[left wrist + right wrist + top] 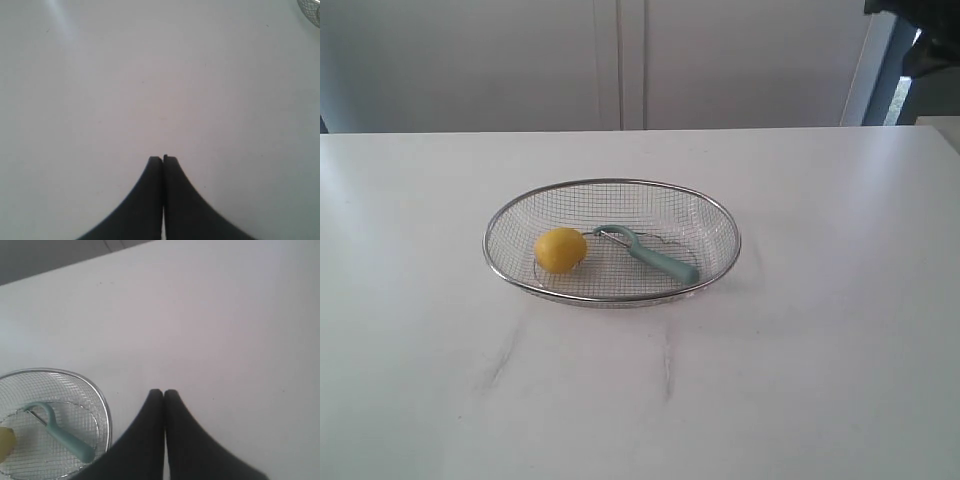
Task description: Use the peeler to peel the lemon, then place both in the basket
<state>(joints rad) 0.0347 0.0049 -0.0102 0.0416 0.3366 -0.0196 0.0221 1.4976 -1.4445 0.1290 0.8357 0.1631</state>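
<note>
The wire-mesh basket (725, 222) stands in the middle of the white table. Inside it lies the yellow lemon (561, 250) on the left, with the teal-handled peeler (655, 257) just to its right, looped head toward the lemon. The right wrist view shows the basket (102, 405), the peeler (65, 437) and an edge of the lemon (5, 444). My right gripper (163, 391) is shut and empty, over bare table beside the basket. My left gripper (163, 158) is shut and empty over bare table; a bit of basket rim (310, 11) shows in a corner. Only my right arm appears in the exterior view.
White cabinet doors (620, 60) stand behind the table's far edge. A pale post is at the back right. Faint smudges (505, 355) mark the tabletop in front of the basket.
</note>
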